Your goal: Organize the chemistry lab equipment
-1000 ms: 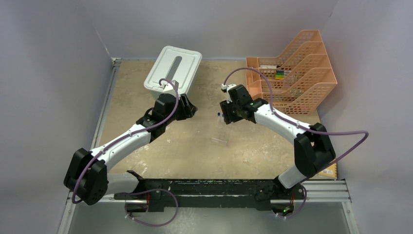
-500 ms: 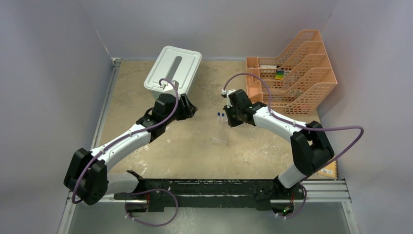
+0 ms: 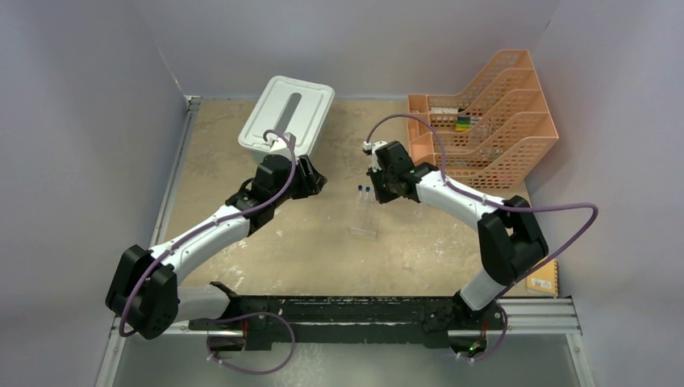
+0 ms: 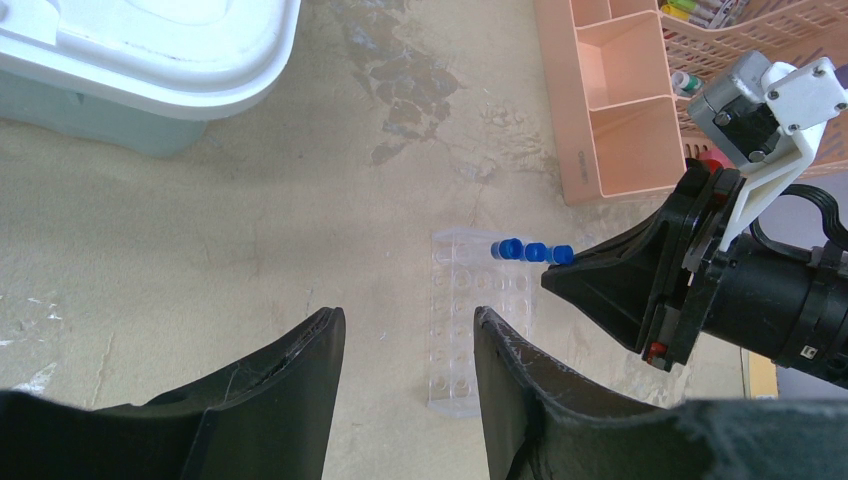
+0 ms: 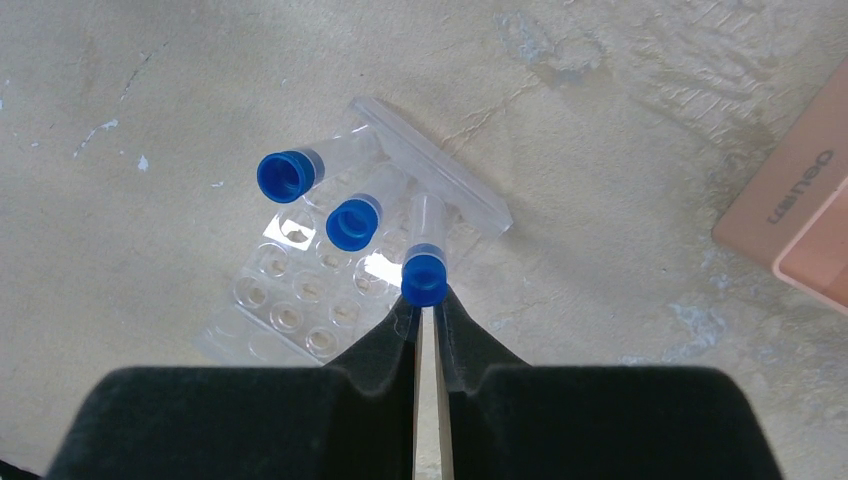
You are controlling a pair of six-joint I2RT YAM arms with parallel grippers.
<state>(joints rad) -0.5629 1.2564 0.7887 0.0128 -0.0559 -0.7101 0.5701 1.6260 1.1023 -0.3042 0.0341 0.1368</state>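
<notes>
Beige, scuffed tabletop point(image 3: 323, 250) between grey walls, and the action is at its middle. A clear plastic rack point(image 4: 465, 330) lies flat there, with three blue-capped tubes point(image 5: 350, 222) standing in a row across its far end, each a little tilted. The right gripper point(image 5: 423, 300) is at the end tube point(image 5: 423, 278), the one closest to the orange mesh tiered tray point(image 3: 492, 121). Its fingers are drawn almost together with only a sliver between them, and their tips sit right against that blue cap. Whether the tips actually nip the cap's edge or merely touch it, I cannot tell.

The left gripper point(image 4: 408, 318) hovers beside the white lidded bin point(image 3: 286, 113), well apart from the rack. Its fingers are spread and hold nothing.

This looks like the tube-loading step — three tubes in, most holes unfilled. The end tube leans, so the next move likely calls for a gentle straight press to seat it, or a clean lift away without dragging the cap sideways. A light rack like this could skid or tip if nudged off-axis. I can't make out any loose tubes on the table.
</notes>
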